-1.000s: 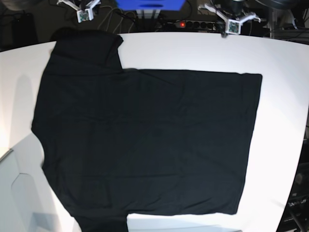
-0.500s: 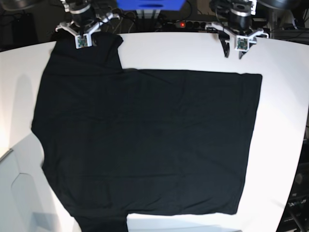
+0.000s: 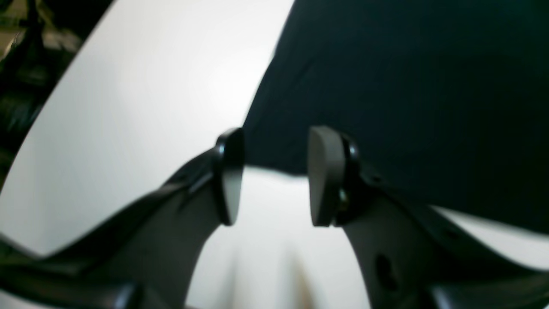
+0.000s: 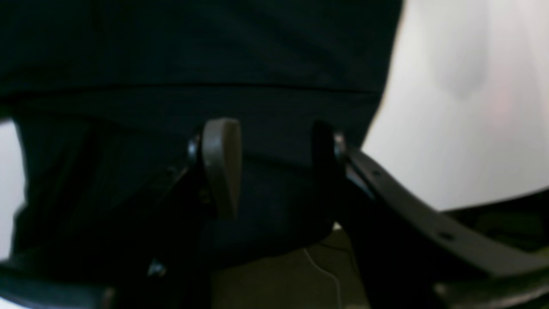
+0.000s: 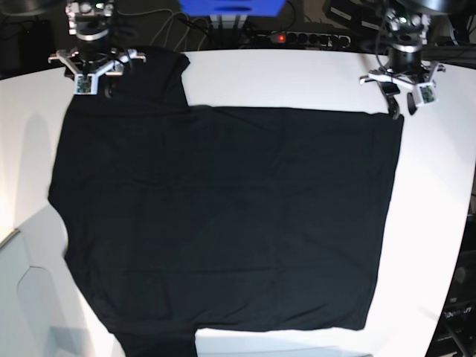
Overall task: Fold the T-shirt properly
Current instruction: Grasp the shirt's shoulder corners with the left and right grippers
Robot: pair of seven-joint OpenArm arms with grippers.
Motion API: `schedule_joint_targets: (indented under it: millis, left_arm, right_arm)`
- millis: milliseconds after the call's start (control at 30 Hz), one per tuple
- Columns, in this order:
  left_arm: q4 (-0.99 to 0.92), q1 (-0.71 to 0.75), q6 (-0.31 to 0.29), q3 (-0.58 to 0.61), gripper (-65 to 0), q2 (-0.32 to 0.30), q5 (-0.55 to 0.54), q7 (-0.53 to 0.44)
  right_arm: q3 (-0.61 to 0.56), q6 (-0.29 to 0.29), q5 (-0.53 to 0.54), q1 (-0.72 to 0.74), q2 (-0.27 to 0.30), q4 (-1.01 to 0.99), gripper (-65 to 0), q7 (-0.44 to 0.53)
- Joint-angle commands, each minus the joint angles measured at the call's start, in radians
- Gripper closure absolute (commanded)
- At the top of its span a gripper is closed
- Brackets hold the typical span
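Note:
The black T-shirt (image 5: 223, 216) lies spread flat on the white table (image 5: 297, 74), plain side up, with one sleeve (image 5: 149, 74) at the far left. My right gripper (image 5: 100, 82) hovers over that sleeve. In the right wrist view it (image 4: 272, 171) is open, with black sleeve cloth (image 4: 193, 64) under and between the fingers. My left gripper (image 5: 401, 104) is at the shirt's far right corner. In the left wrist view it (image 3: 274, 176) is open, and the edge of the shirt (image 3: 407, 86) lies just past the fingertips (image 3: 326, 176). No print or label shows.
A blue box (image 5: 230, 6), a power strip with a red light (image 5: 279, 36) and cables sit behind the table's far edge. A grey flat panel (image 5: 22, 297) lies at the near left. The table's curved right edge (image 5: 465, 223) runs close to the shirt.
Both arms have come forward from the back and spread apart. The right gripper moved left over the sleeve. The left gripper moved right to the shirt's far corner.

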Motion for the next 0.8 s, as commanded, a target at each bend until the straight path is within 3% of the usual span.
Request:
schedule_joint_targets:
  millis: [0,133,267,567,767]
  left_arm:
    - [0.003,-0.027,0.001,-0.012,-27.4,-0.006,-0.002,-0.018]
    - [-0.066,-0.1,0.001,-0.069,-32.5,-0.003,-0.007,0.03]
    - [-0.132,-0.153,0.001,-0.075,-32.7,-0.006,-0.01,0.03]
    - [-0.312,-0.263,-0.002,-0.078,-32.8,-0.006,-0.01,0.029]
    - [-0.333,-0.277,-0.109,-0.069,-32.7,0.001,-0.007,0.03]
  right_arm:
    - [0.028,0.024,0.002,0.003,0.0,0.014,-28.1,0.02]
    - [0.142,0.097,0.002,0.037,-0.043,0.013,-28.1,0.019]
    - [0.2,0.173,0.002,0.049,-0.051,0.011,-28.1,0.019]
    - [0.206,0.18,0.002,0.049,-0.069,0.01,-28.1,0.017]
    - [0.206,0.182,0.002,0.046,-0.074,0.01,-28.1,0.017]
